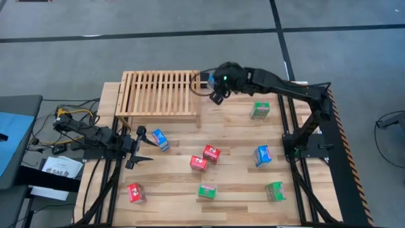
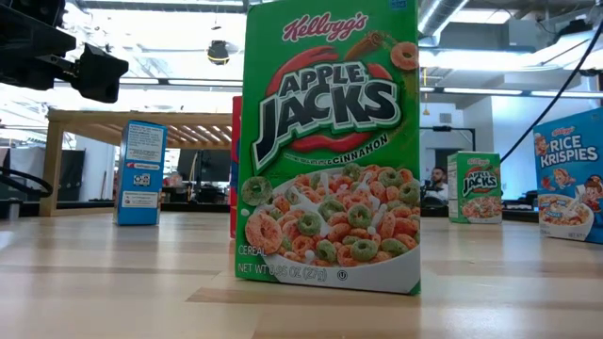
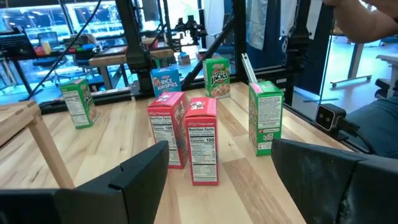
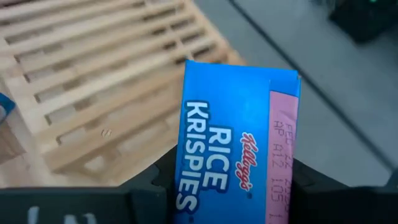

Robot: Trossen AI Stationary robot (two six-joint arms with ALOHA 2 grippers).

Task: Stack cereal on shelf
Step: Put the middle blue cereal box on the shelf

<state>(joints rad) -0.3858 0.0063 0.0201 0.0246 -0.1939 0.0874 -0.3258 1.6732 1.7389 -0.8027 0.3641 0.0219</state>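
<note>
From above, you see the right end effector (image 1: 217,88) at the right end of the shelf (image 1: 159,92), closed on a blue cereal box (image 1: 211,79) that hardly shows there. The left end effector (image 1: 140,147) waits well above the left of the surface (image 1: 237,139), its fingers apart and holding nothing, just beside another blue box (image 1: 160,139). Two red boxes (image 1: 205,158) stand near the middle, a third red box (image 1: 135,192) near the front left, and green boxes and one more blue box lie spread over the right half.

From surface height, a green Apple Jacks box (image 2: 329,146) fills the middle of your picture; the shelf (image 2: 141,118) stands far behind it.

In the left wrist view, you see the two red boxes (image 3: 186,137) touching each other between the open fingers (image 3: 140,174).

In the right wrist view, the blue Rice Krispies box (image 4: 233,149) is gripped between the fingers (image 4: 155,180), above the edge of the slatted shelf (image 4: 93,68).
</note>
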